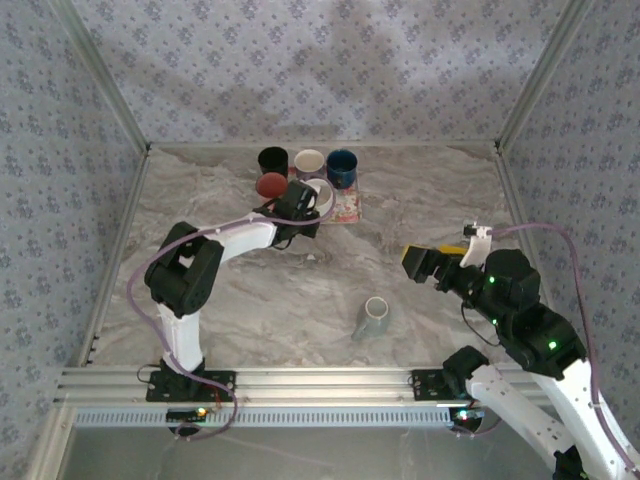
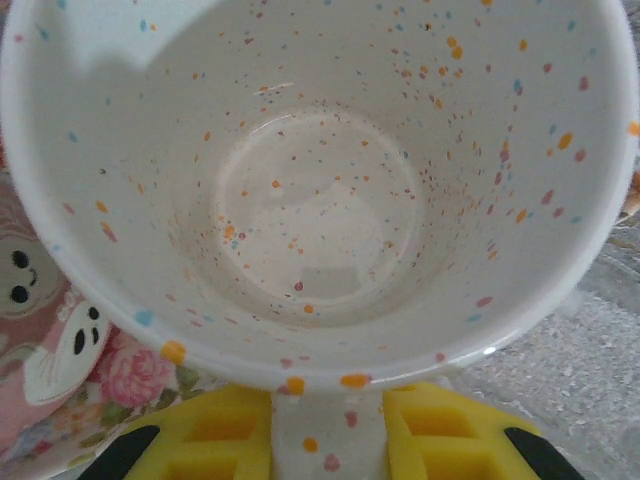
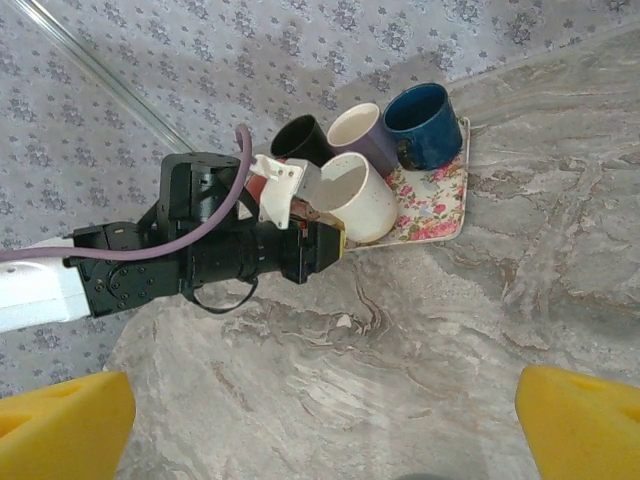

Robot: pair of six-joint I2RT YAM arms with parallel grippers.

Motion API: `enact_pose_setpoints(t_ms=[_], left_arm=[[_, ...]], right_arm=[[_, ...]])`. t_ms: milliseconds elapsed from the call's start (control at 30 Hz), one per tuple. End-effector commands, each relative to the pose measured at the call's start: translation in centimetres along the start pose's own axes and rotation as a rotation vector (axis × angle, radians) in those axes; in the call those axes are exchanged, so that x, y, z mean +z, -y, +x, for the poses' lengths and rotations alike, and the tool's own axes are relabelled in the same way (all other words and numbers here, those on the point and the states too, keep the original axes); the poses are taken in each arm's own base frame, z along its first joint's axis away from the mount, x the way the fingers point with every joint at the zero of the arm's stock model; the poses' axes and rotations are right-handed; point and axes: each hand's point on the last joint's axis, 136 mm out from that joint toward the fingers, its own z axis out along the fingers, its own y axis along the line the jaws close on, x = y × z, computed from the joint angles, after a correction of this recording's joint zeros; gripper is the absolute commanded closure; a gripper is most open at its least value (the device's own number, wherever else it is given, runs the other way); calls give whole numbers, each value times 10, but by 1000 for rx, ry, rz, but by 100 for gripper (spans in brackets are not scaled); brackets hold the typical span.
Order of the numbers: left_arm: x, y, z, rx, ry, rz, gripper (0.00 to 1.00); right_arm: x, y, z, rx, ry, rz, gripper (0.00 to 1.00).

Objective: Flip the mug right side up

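Left wrist showed your left gripper (image 2: pixel 327 440) clamped on the speckled mug (image 2: pixel 320 200) at the floral tray (image 2: pixel 130 375); your right gripper (image 3: pixel 320 420) hung wide open.

— What does the left gripper (image 3: pixel 335 238) hold?
— A white mug (image 3: pixel 362 202), tilted, at the floral tray's (image 3: pixel 440 210) edge.
— Behind it?
— Black mug (image 3: pixel 300 138), purple mug (image 3: pixel 362 128), blue mug (image 3: pixel 425 120).
— And the right gripper (image 3: pixel 320 440)?
— Yellow fingers (image 3: pixel 60 425) wide apart.

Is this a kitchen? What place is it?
Probably a robot test booth, not a kitchen: patterned walls, a metal frame rail, and a left arm and right arm bolted by the table.
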Motion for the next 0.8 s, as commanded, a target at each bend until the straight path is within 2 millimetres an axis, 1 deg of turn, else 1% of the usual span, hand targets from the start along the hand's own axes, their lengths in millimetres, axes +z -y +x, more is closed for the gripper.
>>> enact_pose_setpoints(t_ms=[0, 300, 433, 533, 767], left_arm=[[-9, -9, -42, -41, 117, -25, 100], [-7, -26, -31, -53, 88, -69, 100], [-3, -30, -27, -46, 70, -88, 100], [-1, -29, -25, -46, 59, -83, 94], [1, -26, -23, -44, 47, -75, 76]], right_arm=[[-3, -3, -5, 20, 31, -22, 0], [-2, -1, -2, 26, 22, -16, 0], [1, -1, -1, 29, 22, -15, 0], [1, 0, 0, 31, 22, -13, 0], [0, 0, -1, 32, 21, -15, 0]])
